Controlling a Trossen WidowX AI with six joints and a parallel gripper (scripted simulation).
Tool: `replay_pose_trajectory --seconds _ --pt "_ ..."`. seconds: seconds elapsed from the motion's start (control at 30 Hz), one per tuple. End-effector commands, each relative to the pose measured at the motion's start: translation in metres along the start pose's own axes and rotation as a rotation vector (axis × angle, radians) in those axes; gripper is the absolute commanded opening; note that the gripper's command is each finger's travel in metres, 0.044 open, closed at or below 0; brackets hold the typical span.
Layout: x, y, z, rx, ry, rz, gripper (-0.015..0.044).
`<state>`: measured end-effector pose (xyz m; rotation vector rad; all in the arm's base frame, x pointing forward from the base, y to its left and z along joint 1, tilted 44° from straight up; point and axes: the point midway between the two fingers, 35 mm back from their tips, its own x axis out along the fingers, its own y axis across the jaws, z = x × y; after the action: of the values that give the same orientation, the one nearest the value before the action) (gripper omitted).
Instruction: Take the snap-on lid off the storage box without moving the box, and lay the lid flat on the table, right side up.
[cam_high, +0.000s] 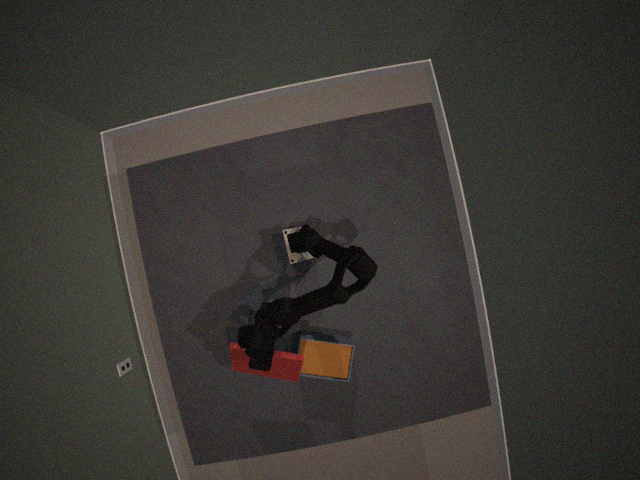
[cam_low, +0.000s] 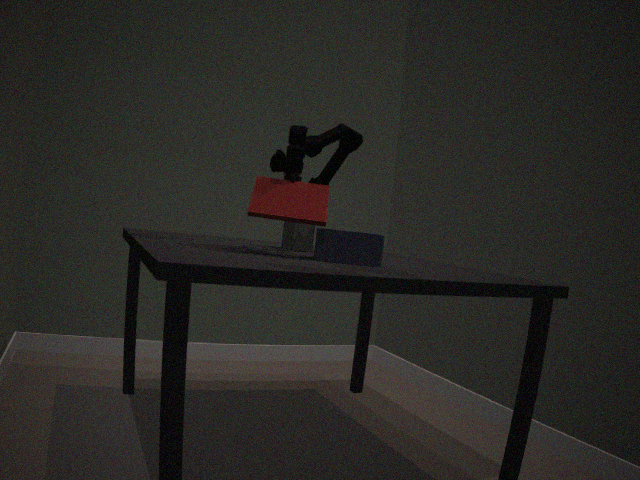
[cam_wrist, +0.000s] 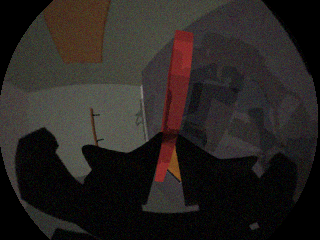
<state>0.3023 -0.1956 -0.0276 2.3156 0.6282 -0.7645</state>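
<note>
The red lid (cam_high: 285, 367) (cam_low: 289, 200) (cam_wrist: 181, 75) is off the box and in the air, steeply tilted with a broad face toward the exterior camera. My gripper (cam_high: 261, 361) (cam_low: 293, 179) (cam_wrist: 168, 136) is shut on its upper edge. The blue storage box (cam_high: 351, 362) (cam_low: 348, 248) stands open on the table, its inside orange. In the top view the lid is just left of the box; in the exterior view it hangs higher, up and left of it. In the wrist view only an orange sliver of the box (cam_wrist: 175, 167) shows beside the lid's lower end.
The arm's pale base plate (cam_high: 287, 245) and grey pedestal (cam_low: 298, 237) stand on the table (cam_high: 382, 170) (cam_low: 465, 274); the lid partly hides the pedestal in the exterior view. Shadows of the arm darken the table left of it in the top view.
</note>
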Motion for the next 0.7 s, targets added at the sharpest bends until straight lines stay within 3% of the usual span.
replay_pose_trajectory --seconds 0.0,0.67 --pt "-0.003 0.004 0.008 -0.006 0.0 0.012 0.0" --pt "-0.006 0.002 0.048 -0.008 -0.002 0.013 0.0"
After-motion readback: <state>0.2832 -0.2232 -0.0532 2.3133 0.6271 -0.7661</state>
